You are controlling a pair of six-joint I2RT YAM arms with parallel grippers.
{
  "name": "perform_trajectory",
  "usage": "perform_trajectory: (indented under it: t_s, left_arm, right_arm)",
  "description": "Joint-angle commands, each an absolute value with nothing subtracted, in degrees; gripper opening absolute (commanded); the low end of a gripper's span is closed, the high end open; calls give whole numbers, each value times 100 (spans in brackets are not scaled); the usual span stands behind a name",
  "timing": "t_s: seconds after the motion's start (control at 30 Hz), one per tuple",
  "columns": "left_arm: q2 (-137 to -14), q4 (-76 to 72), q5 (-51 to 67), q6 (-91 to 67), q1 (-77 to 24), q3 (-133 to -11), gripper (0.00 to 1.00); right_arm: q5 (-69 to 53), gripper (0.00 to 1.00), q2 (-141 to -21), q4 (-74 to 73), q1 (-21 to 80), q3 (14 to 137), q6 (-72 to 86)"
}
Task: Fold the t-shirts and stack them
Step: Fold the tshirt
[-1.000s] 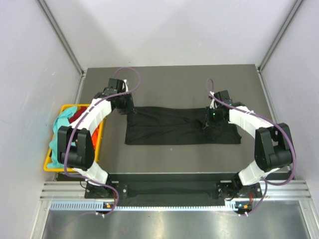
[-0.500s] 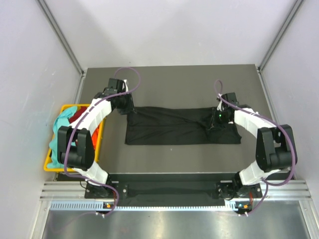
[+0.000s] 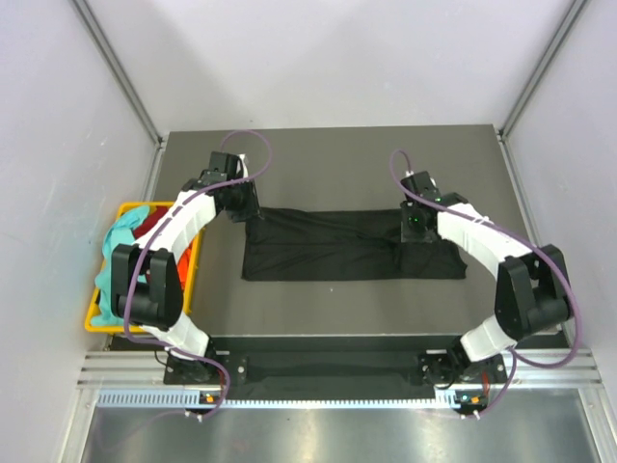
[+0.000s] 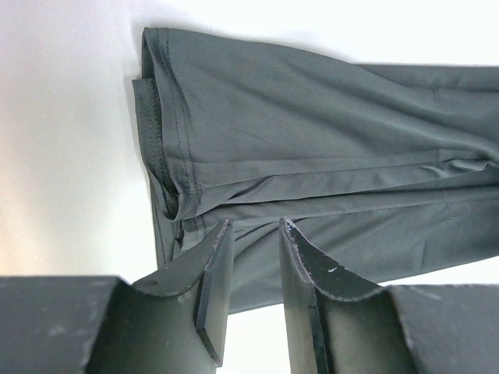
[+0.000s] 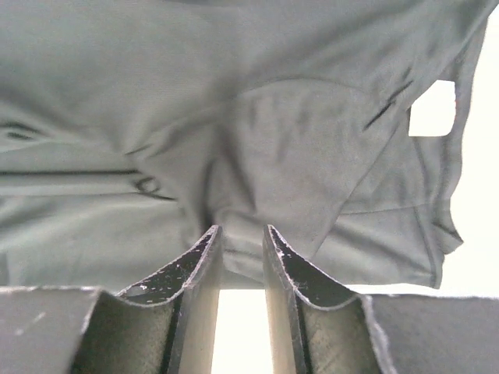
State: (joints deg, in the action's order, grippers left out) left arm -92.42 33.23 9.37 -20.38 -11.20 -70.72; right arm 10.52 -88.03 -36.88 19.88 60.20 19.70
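A black t-shirt [image 3: 337,246] lies folded into a long strip across the middle of the table. In the left wrist view its hemmed end [image 4: 168,156] shows just beyond my left gripper [image 4: 256,227], which is open with nothing between its fingers. From above, the left gripper [image 3: 249,214] hovers at the strip's far left corner. My right gripper [image 3: 415,230] is over the strip's right part, open, with bare table showing in the gap at the black shirt's [image 5: 296,140] near edge [image 5: 242,230]. A small white neck label [image 5: 431,109] sits to the right. Teal [image 3: 120,231], red [image 3: 154,224] and orange [image 3: 183,265] shirts lie in the basket.
A yellow plastic basket [image 3: 96,323] stands on the table at its left edge, beside the left arm. Grey walls enclose the table on three sides. A metal rail [image 3: 337,371] runs along the near edge between the arm bases.
The right gripper has opened and let go of the black shirt, and its wrist has shifted slightly. The left arm and the shirt have stayed put.
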Motion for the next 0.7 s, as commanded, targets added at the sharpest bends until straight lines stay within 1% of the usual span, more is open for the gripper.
perform_trajectory:
  t_s: [0.0,0.07,0.1,0.2,0.4,0.67]
  left_arm:
    - [-9150,3243,967,-1960,-1125,-7058,35]
    - [-9132,3234,940,-1951,-1125,-7066,36]
    - [-9141,3226,932,-1960,-1125,-7066,36]
    - [-9123,3217,905,-1986,-1125,-7066,36]
    - [-9035,3208,738,-1969,-1125,-7040,36]
    - [-9026,3217,747,-1951,-1116,-7031,36]
  right_arm:
    - [1888,28,-8438,-3885,2616,6346,1821]
    - [2003,26,-8481,-3841,2925,6407,1688]
    - [1986,25,-8490,-3702,3231,6425,1496]
    - [1934,25,-8604,-3543,3602,6495,1293]
    - [2328,28,-9543,-3630,3954,6837,801]
    - [3005,26,-10063,-3814,4043,6979,633]
